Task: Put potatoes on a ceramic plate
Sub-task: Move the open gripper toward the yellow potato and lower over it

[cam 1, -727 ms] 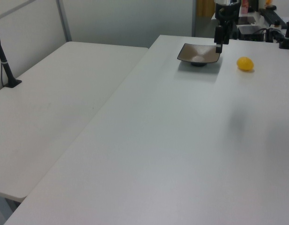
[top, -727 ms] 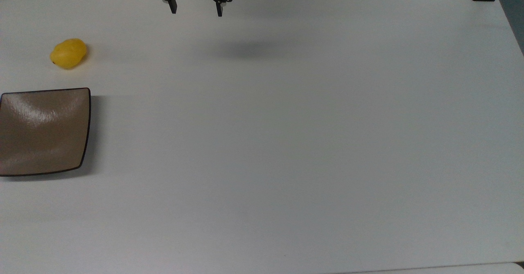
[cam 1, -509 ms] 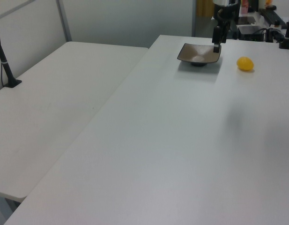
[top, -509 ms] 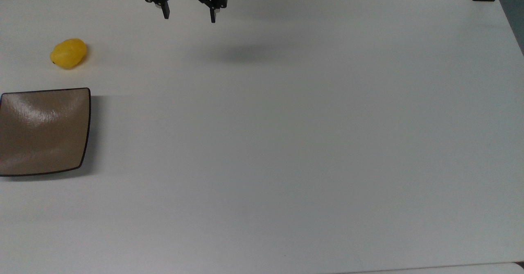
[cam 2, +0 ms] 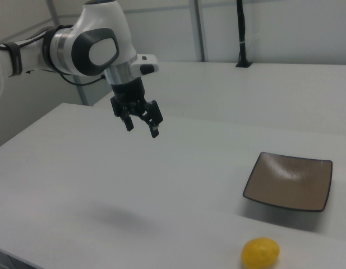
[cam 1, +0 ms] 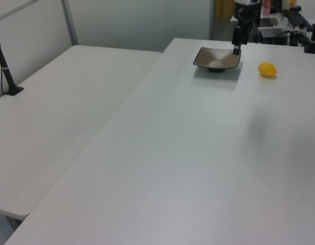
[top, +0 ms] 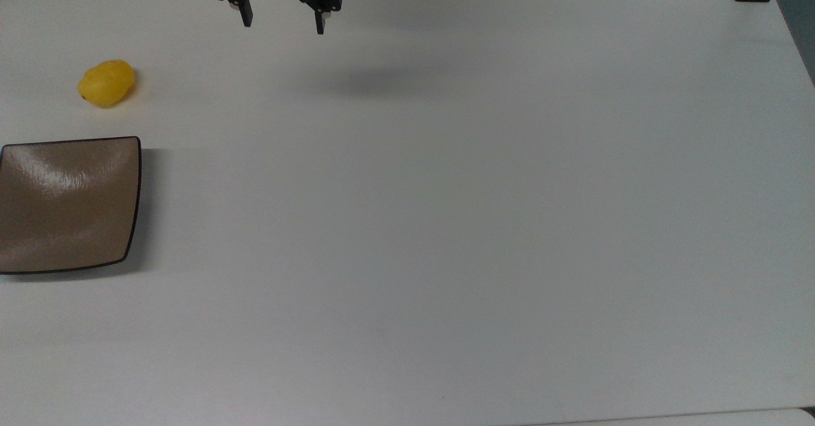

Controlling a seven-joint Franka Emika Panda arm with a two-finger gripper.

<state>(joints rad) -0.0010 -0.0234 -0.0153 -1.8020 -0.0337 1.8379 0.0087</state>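
Nearest in the right view: the potatoes [cam 2: 260, 253], one small yellow egg-shaped lump, lying on the white counter [cam 2: 77, 185] close to the front edge. Just behind, a little to the right view's right: the ceramic plate [cam 2: 289, 180], brown and shiny, square, dark thin rim, corners turned up. Not touching the yellow lump, a small gap of bare counter between them. Nothing on the plate.

Farther back, toward the right view's left: the end effector [cam 2: 141, 126], black, up in the air over the counter, two fingers spread apart and pointing down, holding nothing. Well apart from both the lump and the plate. Soft grey shadow on the counter below. White and grey arm [cam 2: 94, 47] above, reaching in from the right view's left.

Farthest back: a second white table [cam 2: 273, 95] with a black post [cam 2: 240, 33] standing on it.

In the top view: plate [top: 67, 204] at the top view's left edge, yellow lump [top: 106, 83] just above, end effector [top: 282, 23] near the top edge.
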